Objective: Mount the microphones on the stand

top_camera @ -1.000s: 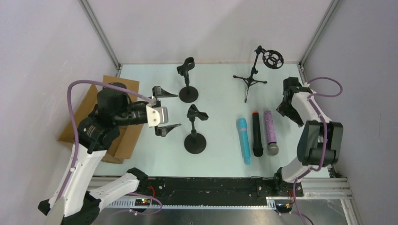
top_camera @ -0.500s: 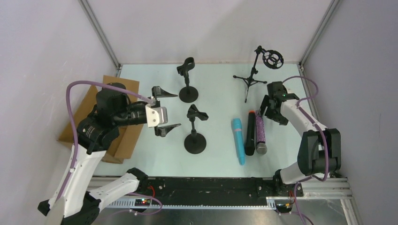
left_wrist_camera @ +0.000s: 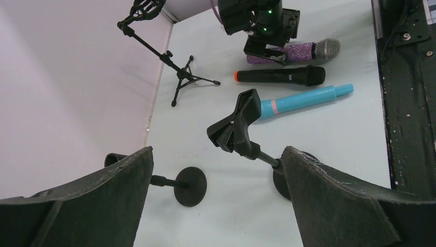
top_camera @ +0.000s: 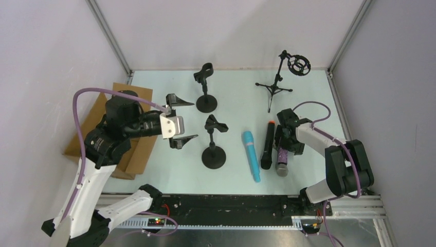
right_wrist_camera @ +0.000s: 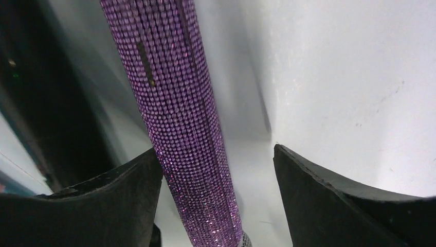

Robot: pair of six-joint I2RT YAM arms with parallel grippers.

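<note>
From above, the left fingers (top_camera: 180, 101) hang spread wide over the tabletop (top_camera: 236, 103), beside the near clip stand (top_camera: 213, 153). The blue microphone (top_camera: 251, 156), black microphone (top_camera: 267, 145) and purple microphone (top_camera: 281, 160) lie side by side, with the right fingers (top_camera: 284, 147) down over the purple one.

The left wrist view shows all three lying flat near the tripod stand (left_wrist_camera: 177, 77).

In the right wrist view the fingers are open astride the purple microphone. It sits close against one finger, with a gap to the other.

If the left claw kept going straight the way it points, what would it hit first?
Most likely the clip on the nearer black stand, centred between the left gripper's open fingers in its wrist view. The blue microphone lies beyond. Height is hard to judge.
</note>
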